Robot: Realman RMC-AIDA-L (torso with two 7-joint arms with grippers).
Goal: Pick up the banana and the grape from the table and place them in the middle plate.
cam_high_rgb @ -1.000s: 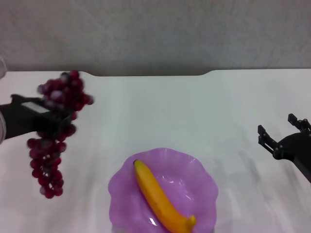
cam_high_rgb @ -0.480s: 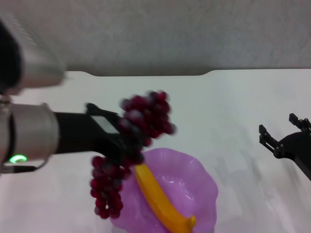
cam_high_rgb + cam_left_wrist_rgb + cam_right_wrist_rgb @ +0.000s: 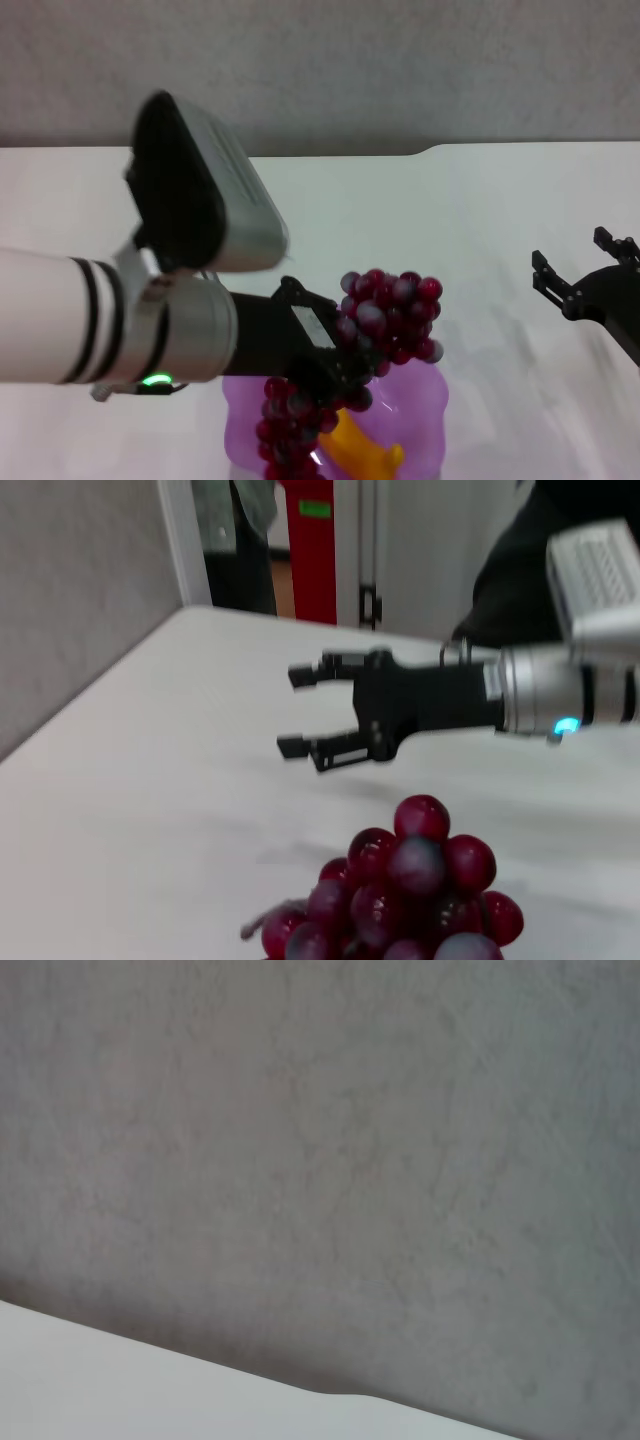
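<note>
We observe the left arm [image 3: 60, 315] as a white cylindrical link marked with two narrow black bands near its forward end. Next comes a silver-grey metallic collar carrying a small green indicator light on its underside. A boxy module with a black face and a silver-grey casing sits on top of this collar. Forward of the collar, the wrist section and the left gripper [image 3: 345, 372] are matt black, with a small pale label on the upper face. The right gripper [image 3: 575, 275] is likewise matt black, with two angular, notched fingers. In the left wrist view its black body joins a silver-grey collar with a blue light [image 3: 565, 726] and a perforated grey housing
</note>
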